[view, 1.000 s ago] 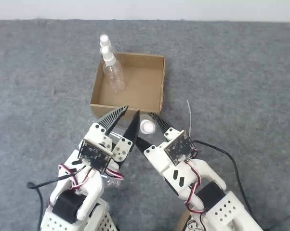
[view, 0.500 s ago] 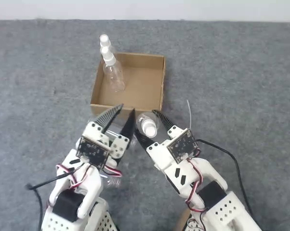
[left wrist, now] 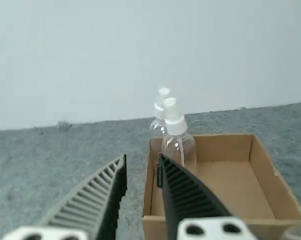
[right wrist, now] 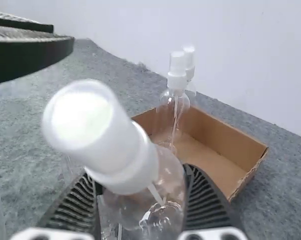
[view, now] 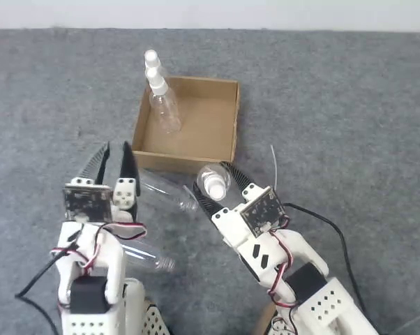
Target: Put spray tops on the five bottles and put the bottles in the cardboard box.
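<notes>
**Status, near to far**

1. One clear bottle [view: 146,255] lies on its side on the bench [view: 349,125], beside the left arm's base. Its neck appears bare, with no spray top fitted.
2. A second clear bottle [view: 165,190] lies on its side between the two arms, also apparently uncapped.
3. The right gripper [view: 211,180] has its jaws closed on a third bottle [right wrist: 158,187]. This bottle carries a white spray top [right wrist: 98,135] and is held just short of the box's near wall.
4. A thin white tube [view: 273,166] lies on the bench just beside the right gripper.
5. The left gripper [view: 116,145] is raised over the bench near the box's near-left corner, with its jaws parted and empty.
6. The cardboard box [view: 175,159] holds one capped bottle [view: 165,108], upright at its far-left corner. A second capped bottle [view: 152,59] stands right behind it. Whether this one is inside the wall or just outside cannot be told.

**Assessment:** three of five bottles are capped and at most two are boxed. Left to do: box the held bottle, then cap and box the two lying on the bench.

**Markings:** no label or print is visible on the bottles or the box.
</notes>
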{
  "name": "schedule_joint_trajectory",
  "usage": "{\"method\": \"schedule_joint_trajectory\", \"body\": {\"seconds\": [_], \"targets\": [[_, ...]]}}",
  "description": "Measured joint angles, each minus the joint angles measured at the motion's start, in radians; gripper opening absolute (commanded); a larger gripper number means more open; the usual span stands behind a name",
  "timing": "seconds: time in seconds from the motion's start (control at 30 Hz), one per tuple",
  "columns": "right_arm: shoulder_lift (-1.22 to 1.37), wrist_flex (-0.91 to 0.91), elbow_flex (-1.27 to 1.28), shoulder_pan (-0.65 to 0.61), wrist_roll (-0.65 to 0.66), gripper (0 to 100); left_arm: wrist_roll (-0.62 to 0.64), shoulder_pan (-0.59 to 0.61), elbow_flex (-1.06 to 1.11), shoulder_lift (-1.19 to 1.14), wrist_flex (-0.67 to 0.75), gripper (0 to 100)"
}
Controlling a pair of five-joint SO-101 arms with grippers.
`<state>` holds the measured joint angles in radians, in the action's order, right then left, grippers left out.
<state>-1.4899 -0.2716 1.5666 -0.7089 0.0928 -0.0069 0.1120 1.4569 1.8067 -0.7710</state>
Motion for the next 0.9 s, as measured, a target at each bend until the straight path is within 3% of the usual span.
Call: {"method": "schedule_joint_trajectory", "body": {"seconds": [0.23, 0.73, 0.9], "targets": [[0.0, 0.0, 0.011, 0.041, 0.0, 0.6, 0.057, 0.066, 0.129, 0.0, 0.0, 9], [0.0, -0.002, 0.011, 0.048, 0.0, 0.6, 0.064, 0.063, 0.221, 0.0, 0.0, 9], [0.0, -0.126, -0.051, 0.077, 0.0, 0.6, 0.064, 0.063, 0.221, 0.0, 0.0, 9]]}}
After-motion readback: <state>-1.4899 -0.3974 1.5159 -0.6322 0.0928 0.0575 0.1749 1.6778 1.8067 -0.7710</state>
